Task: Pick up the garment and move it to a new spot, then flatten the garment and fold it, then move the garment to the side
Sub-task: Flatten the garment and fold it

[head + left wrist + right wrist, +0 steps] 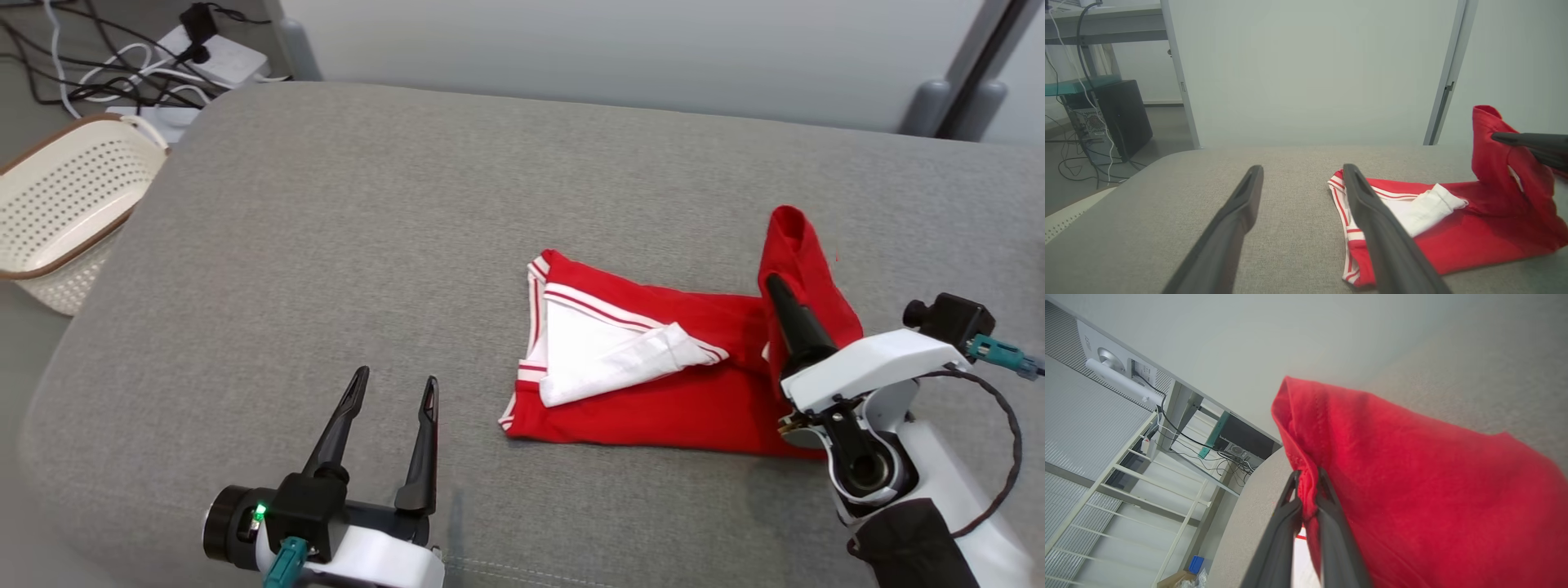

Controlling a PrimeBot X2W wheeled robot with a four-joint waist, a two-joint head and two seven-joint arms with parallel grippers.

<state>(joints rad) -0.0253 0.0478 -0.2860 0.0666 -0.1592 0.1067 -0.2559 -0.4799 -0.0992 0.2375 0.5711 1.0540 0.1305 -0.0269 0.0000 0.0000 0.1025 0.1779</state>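
item: garment [653,408], red with white striped trim, a white inner panel turned out.
location: main body lies flat on the grey fabric worktop [326,245], to the left of the right jaws and ahead and to the right of the left jaws. its right end stands lifted, rising past the tips of the right jaws.
right jaws: closed on a thin strip of the red hem, cloth pinched between the tips.
left jaws: wide open, empty, well above the worktop, near the garment's striped edge and apart from it.
hazards (judged):
- the grip is narrow and at the very hem. a firm pull could let the cloth slide out, and the raised end would drop in a heap.
- nothing pins the flat part. carrying the lifted end across may drag the whole piece and skew the fold.
- the loose white panel may bunch under a folded layer.
- the raised cloth drapes against the right jaws and could cling on release.
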